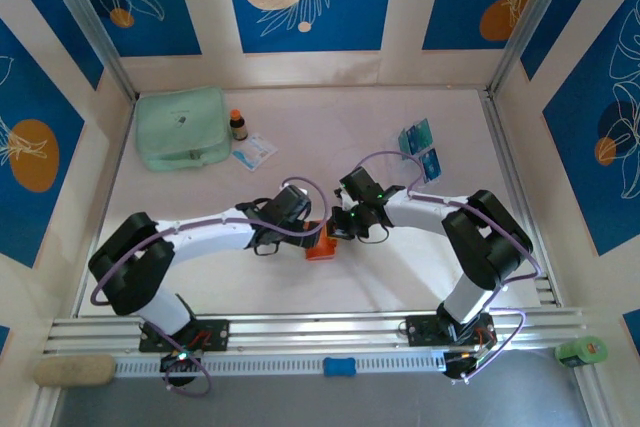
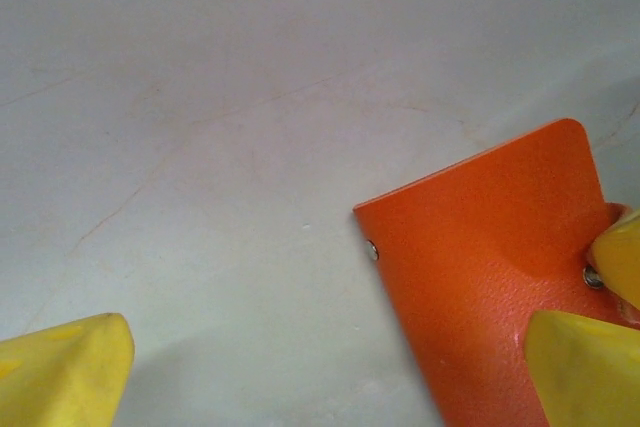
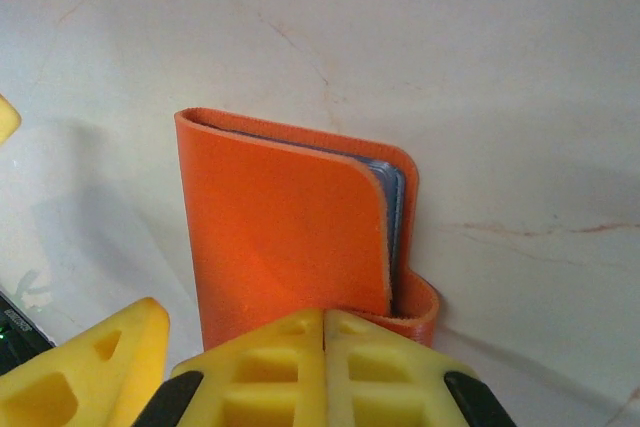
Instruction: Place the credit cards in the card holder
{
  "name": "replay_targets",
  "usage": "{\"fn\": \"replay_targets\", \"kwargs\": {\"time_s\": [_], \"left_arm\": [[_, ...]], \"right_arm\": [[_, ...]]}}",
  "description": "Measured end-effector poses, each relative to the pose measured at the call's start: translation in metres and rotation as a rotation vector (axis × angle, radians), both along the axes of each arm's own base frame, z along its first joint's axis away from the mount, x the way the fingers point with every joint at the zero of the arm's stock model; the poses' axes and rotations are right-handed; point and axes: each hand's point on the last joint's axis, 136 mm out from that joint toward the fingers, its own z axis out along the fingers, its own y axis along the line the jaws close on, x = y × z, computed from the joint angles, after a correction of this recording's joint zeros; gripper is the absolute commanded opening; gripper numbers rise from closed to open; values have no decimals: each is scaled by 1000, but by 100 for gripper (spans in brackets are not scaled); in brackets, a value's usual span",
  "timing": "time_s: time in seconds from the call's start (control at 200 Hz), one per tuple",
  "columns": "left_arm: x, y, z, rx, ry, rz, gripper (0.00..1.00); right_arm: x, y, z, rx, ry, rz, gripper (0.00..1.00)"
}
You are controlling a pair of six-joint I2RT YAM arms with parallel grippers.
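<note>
Near the middle of the pale table (image 1: 400, 277), a touch toward 6 o'clock, the orange card holder (image 1: 320, 246) lies folded shut where the two arms meet. From the left wrist camera, the left gripper (image 2: 322, 365) has its yellow fingers (image 2: 60, 372) spread wide, one at 7 o'clock and one at 5 o'clock over the holder's corner, gripping nothing. From the right wrist camera, the right gripper (image 3: 325, 347) has its jaws pressed together at 6 o'clock, meeting the holder's near edge by the curled snap tab; whether the tab is pinched cannot be told. Blue-grey edges show between the covers. From above, two teal-blue credit cards (image 1: 415, 135) lie at 2 o'clock, well apart from the holder. At 10 o'clock sits a mint-green pouch (image 1: 182, 127), with a small bottle (image 1: 238, 125) and a white-and-blue packet (image 1: 253, 151) beside it.
</note>
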Motion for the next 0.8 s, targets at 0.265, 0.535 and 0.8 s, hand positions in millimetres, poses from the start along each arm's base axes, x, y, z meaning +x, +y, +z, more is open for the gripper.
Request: {"fn": "replay_targets", "kwargs": {"time_s": [0.265,0.535,0.8], "left_arm": [[-10,7,-26,31,50,-9,100],[-10,3,-28,19,53,-14,100],[-9,3,-28,17,51,-14,100]], "right_arm": [[0,0,0,-1,1,1,0],[-2,4,1,-22,7,18,0],[-4,7,-3,-34,13,33,0]]}}
